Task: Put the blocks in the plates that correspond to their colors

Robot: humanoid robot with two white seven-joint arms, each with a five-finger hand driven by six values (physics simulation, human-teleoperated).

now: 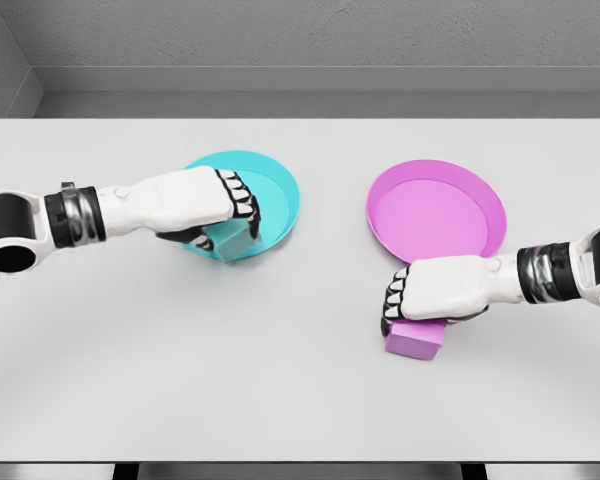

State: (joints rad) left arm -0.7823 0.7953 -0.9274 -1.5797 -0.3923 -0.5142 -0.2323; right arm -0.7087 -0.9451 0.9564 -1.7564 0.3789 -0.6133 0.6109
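A cyan plate [275,185] lies left of the table's middle and a magenta plate [435,210] lies to its right. My left hand [225,215] is curled around a cyan block [234,241], holding it over the cyan plate's near rim. My right hand [405,300] is closed over a magenta block [416,340] that sits on the table just in front of the magenta plate; the block's top is hidden under the hand.
The white table [300,400] ends at a near edge along the bottom of the view. A grey wall stands behind the far edge.
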